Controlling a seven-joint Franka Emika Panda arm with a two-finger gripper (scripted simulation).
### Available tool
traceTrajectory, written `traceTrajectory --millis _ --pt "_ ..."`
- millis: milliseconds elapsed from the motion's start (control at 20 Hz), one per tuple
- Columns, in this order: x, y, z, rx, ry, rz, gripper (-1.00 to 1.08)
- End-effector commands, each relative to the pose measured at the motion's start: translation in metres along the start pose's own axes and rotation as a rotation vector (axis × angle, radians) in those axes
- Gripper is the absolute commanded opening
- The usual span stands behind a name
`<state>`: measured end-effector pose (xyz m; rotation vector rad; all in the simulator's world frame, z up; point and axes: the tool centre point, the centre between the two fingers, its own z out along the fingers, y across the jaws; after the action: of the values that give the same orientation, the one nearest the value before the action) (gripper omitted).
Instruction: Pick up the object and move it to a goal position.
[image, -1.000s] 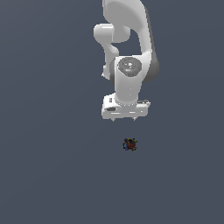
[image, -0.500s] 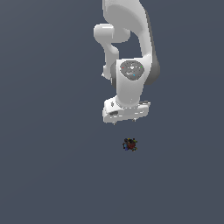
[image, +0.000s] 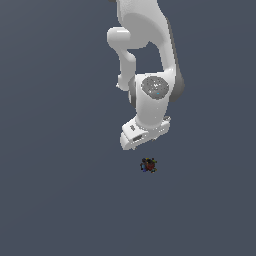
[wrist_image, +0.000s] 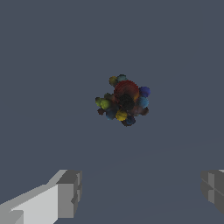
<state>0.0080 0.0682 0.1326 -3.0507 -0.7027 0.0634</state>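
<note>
The object (image: 148, 165) is a tiny dark lump speckled red, blue, green and yellow, lying on the flat grey floor. In the wrist view the object (wrist_image: 123, 100) shows as a knot of small coloured balls around a dark core. My gripper (wrist_image: 140, 192) is open, its two grey fingertips (wrist_image: 70, 192) spread wide and apart from the object. In the exterior view the white hand (image: 145, 132) hangs just above the object, slightly toward the exterior view's left; the fingers themselves are hidden there behind the hand.
The white arm (image: 145, 55) rises from the hand to the top edge of the exterior view. A plain dark grey floor (image: 55, 200) surrounds the object.
The hand has come down toward the object and tilted, with the arm's lower links swinging slightly toward the exterior view's right. The object has not moved.
</note>
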Motion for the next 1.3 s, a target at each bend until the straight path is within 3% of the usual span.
traceTrajectory --millis 0,1250 --pt "0.005 0.0 0.004 -0.003 0.001 -0.078 1.0" --pt "0.05 -0.003 0.04 -0.029 0.015 -0.821 1.0"
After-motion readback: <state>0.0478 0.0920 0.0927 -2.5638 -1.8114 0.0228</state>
